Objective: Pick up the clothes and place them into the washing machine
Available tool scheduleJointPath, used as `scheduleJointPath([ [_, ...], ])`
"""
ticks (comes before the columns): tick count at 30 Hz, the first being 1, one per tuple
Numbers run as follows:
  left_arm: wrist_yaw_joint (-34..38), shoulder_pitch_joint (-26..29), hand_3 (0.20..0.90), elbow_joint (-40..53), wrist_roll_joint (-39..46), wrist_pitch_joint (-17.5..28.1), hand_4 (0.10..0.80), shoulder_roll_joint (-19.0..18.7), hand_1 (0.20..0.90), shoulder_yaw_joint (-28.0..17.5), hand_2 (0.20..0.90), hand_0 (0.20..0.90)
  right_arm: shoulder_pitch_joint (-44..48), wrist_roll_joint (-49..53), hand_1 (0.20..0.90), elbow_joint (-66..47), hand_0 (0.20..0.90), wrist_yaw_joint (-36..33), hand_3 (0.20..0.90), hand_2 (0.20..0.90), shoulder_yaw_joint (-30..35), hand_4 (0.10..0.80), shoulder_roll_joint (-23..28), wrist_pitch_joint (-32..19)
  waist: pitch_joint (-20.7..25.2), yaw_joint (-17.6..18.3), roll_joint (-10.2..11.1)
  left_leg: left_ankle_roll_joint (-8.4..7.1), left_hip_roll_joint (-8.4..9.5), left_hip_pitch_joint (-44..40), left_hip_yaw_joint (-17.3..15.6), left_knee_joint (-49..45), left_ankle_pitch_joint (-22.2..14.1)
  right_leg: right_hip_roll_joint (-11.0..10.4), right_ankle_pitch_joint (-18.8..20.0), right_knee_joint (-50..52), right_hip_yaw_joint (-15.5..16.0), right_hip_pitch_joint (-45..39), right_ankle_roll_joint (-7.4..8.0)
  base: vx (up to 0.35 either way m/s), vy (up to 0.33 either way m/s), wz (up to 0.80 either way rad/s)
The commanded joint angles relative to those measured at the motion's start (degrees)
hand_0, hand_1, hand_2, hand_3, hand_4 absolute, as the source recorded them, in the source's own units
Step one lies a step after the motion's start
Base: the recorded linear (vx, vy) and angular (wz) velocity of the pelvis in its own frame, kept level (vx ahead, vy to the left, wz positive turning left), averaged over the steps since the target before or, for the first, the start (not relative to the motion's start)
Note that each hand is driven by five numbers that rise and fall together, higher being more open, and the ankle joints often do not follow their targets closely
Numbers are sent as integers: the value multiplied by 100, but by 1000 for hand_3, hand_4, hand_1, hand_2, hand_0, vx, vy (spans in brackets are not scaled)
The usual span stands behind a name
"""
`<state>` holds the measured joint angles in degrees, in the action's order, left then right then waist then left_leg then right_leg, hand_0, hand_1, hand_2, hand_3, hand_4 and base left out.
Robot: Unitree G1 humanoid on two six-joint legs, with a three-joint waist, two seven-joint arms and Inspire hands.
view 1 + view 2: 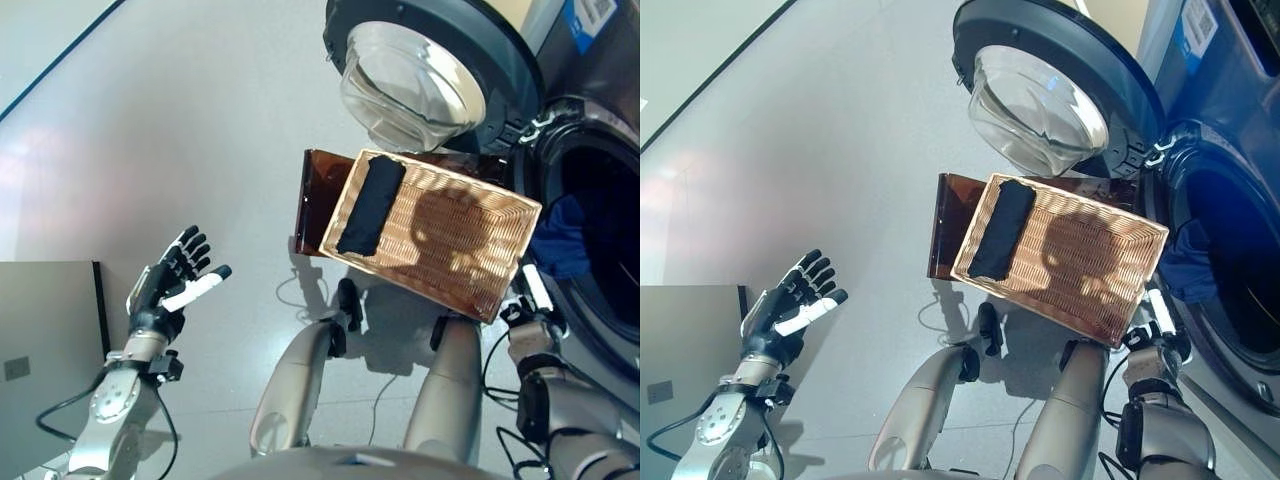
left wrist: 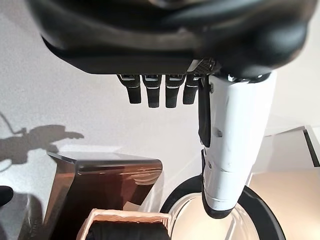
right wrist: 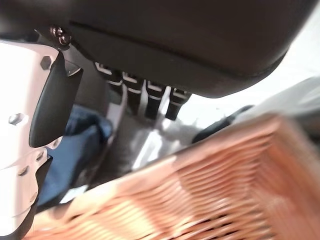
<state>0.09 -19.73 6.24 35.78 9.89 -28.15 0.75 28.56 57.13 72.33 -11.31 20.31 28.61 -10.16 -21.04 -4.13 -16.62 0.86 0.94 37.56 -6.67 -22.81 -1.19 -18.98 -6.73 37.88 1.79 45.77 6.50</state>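
A black folded garment (image 1: 370, 205) lies at the left end of a woven wicker basket (image 1: 470, 260) that rests on a brown stand. Blue clothes (image 1: 560, 240) sit inside the drum of the washing machine (image 1: 600, 170) at the right, whose round door (image 1: 420, 80) hangs open above the basket. My right hand (image 1: 530, 300) is open at the basket's right corner, close to the drum's rim, holding nothing. Far out to the left over the floor, my left hand (image 1: 170, 280) is raised with straight fingers, empty.
The brown stand (image 1: 315, 200) juts out left of the basket. A grey box or cabinet top (image 1: 45, 350) fills the lower left corner. A dark line on the floor (image 1: 60, 60) crosses the upper left.
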Motion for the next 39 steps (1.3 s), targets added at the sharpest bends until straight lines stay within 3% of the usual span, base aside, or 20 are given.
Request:
scheduleJointPath([
  [1,132,-180,900,98,190,598,800,-180,900,-602,900,900,-81,186,900,-246,900,-7,900,900,-79,800,421,-440,233,81,-172,-737,-513,173,441,90,218,-329,360,-234,-424,20,434,0,0,0],
  [13,162,-184,900,34,191,636,800,-206,900,-634,900,900,251,378,900,-339,900,-66,900,900,-56,800,755,-566,255,-5,-193,-787,-476,35,513,566,466,-302,334,-326,-355,-43,445,2,-1,2],
  [14,162,-183,900,35,191,636,800,-206,900,-634,900,900,251,379,752,-338,752,-65,752,752,-56,694,756,-567,252,-3,-194,-787,-475,31,514,569,469,-302,334,-327,-353,-47,445,11,-17,9],
  [16,153,-180,900,35,215,641,800,-200,900,-622,900,900,325,388,200,-378,200,-57,200,200,-97,300,818,-588,243,-26,-213,-811,-459,-31,548,731,562,-316,338,-356,-331,-80,462,19,-10,8],
  [26,107,-100,900,15,299,617,800,-136,900,-492,900,900,420,721,200,-528,200,24,200,200,-54,300,763,-752,258,-127,-211,-922,-455,-674,620,1748,995,-364,262,-470,-118,-342,529,31,2,5],
  [35,125,7,900,-42,326,626,800,-66,900,-400,900,900,439,968,200,-628,200,33,200,200,45,300,798,-908,227,-152,-162,-966,-512,-1018,659,2192,1157,-380,153,-452,35,-502,540,19,-21,7],
  [39,221,3,900,-73,316,671,800,-29,900,-346,900,900,534,1190,200,-732,200,-290,200,200,348,300,872,-1263,207,-140,-165,-975,-532,-1094,681,2279,1180,-355,109,-440,69,-566,541,0,0,0],
])
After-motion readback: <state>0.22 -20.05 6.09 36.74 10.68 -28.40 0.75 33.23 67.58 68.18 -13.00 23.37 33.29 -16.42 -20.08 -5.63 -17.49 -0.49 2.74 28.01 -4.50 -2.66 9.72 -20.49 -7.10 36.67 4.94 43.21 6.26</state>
